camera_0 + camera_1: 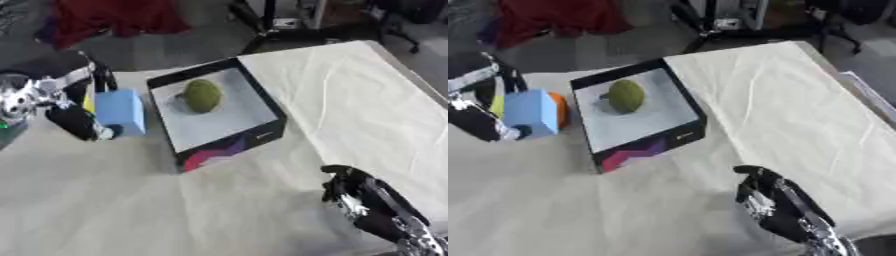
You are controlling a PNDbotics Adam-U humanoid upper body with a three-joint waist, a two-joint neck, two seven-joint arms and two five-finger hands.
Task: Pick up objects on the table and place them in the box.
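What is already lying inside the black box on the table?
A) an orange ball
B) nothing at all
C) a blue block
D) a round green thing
D: a round green thing lies on the pale floor of the black box, while the blue block is outside it, at the left hand.

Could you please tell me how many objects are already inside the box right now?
1: a green roundish object lies in the far part of the box. The left hand holds a blue block just outside it; something orange shows behind that block.
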